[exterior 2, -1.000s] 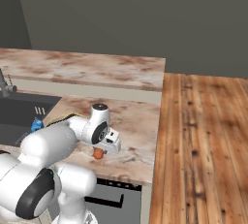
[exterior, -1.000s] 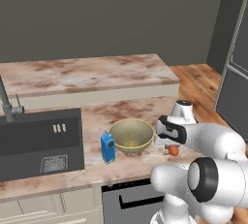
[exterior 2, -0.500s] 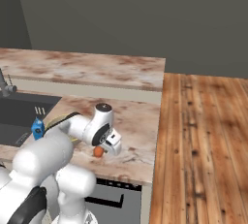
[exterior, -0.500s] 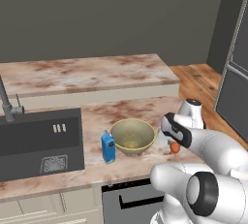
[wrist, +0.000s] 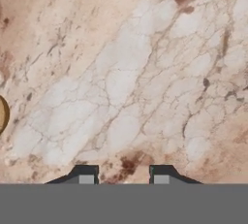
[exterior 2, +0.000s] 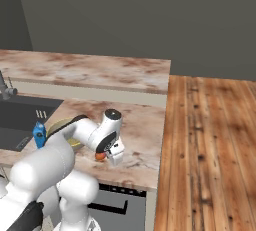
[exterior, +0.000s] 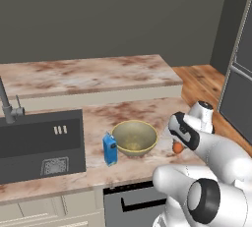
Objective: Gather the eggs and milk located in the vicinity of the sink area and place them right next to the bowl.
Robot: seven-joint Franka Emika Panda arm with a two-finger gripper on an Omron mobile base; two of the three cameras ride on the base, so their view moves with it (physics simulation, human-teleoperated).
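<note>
The yellowish-olive bowl [exterior: 134, 137] stands on the marble counter with the blue milk [exterior: 110, 149] carton upright against its left side. Just right of the bowl, my gripper [exterior: 180, 142] points down and is nearly shut and empty, with a reddish-brown egg [exterior: 177, 148] beside it on the counter. From the right, the same egg [exterior 2: 100, 156] peeks out beside the gripper [exterior 2: 111, 156], with the milk [exterior 2: 39, 133] farther left. In the hand view the gripper [wrist: 123, 177] has its fingertips [wrist: 86, 177] a narrow gap apart over bare marble, and the bowl [wrist: 2, 114] rim shows at the left edge.
The black sink [exterior: 39, 145] with its grey faucet [exterior: 6, 105] lies left of the milk. A raised back counter [exterior: 88, 76] runs behind. The counter edge [exterior 2: 150, 175] drops to wooden floor [exterior 2: 210, 140] on the right. A dark tall appliance [exterior: 238, 88] stands far right.
The hand has shifted a little right and up beside the bowl, and the egg has stayed nearly in place. My arm's upper links have swung lower. Bowl and milk are unmoved.
</note>
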